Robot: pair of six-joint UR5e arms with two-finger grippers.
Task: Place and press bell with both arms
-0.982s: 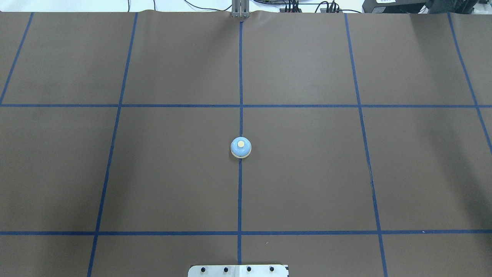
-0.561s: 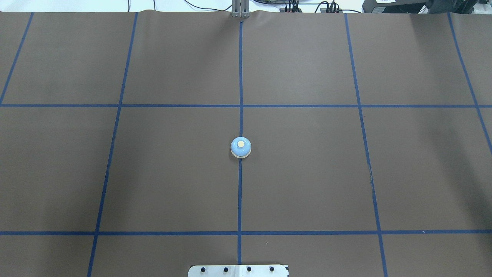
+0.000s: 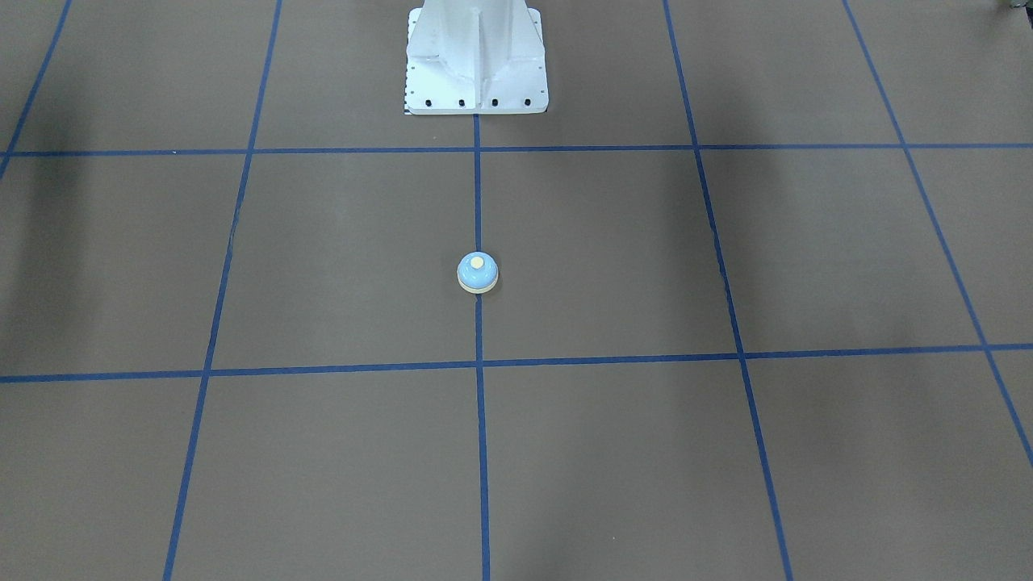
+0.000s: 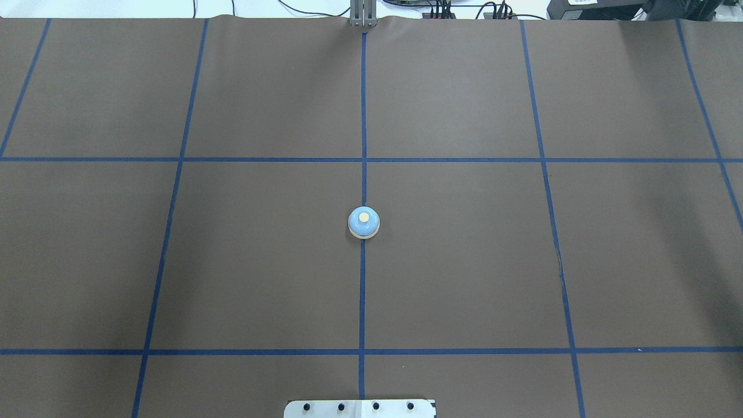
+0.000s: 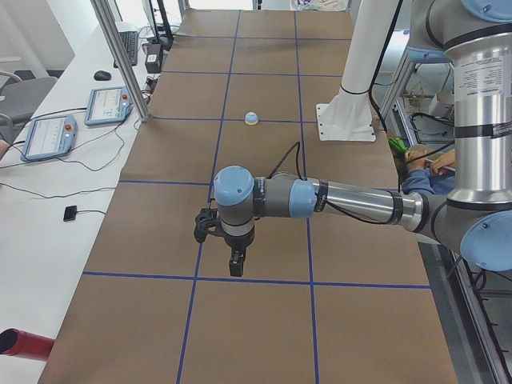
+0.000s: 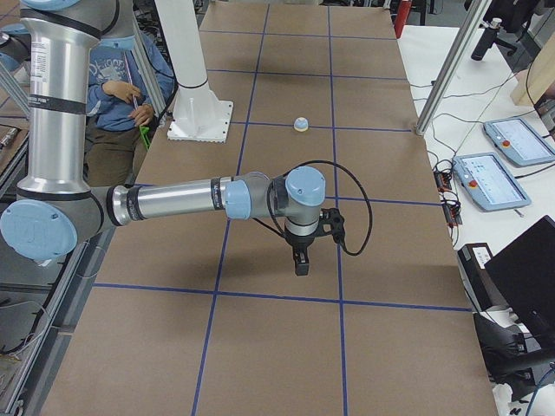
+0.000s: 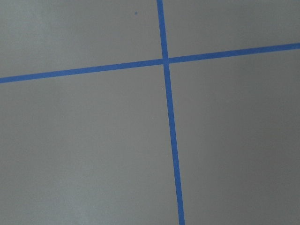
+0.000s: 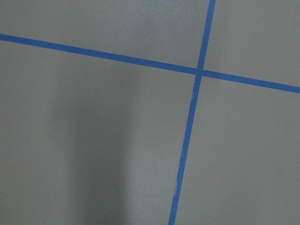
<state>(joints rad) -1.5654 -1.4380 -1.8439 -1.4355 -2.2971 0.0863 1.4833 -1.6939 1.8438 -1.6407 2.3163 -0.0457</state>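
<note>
Tabletop (image 4: pixel 464 261) covered with matte brown paper, smooth apart from a slight ripple at its far edge, and ruled into large rectangles by narrow blue tape lines (image 4: pixel 363 290). Left arm (image 5: pixel 352 200), a tube of brushed silver metal with rounded light-blue joint caps and a looped black cable, reaches level over the left end of the table. Right arm (image 6: pixel 173 201), of the same build, reaches over the right end. White metal pedestal (image 3: pixel 476 56), a ribbed column on a flat rectangular plate with a row of dark bolt heads, stands at the near middle edge. Two flat grey pendants (image 5: pixel 112 106) with pale screens lie on a white side bench; their writing is too small to read. Left gripper (image 5: pixel 237 264), black and angular, points straight down above a tape line. Right gripper (image 6: pixel 300 263) hangs likewise. Both show only in the side views, so how far either stands apart cannot be told. Each wrist view shows only brown paper and one tape crossing. Bell (image 4: pixel 364 222), a glossy light-blue dome with a cream round button and cream base rim, sits upright on the centre tape line in the middle of the table, beyond the pedestal and well apart from both grippers.
</note>
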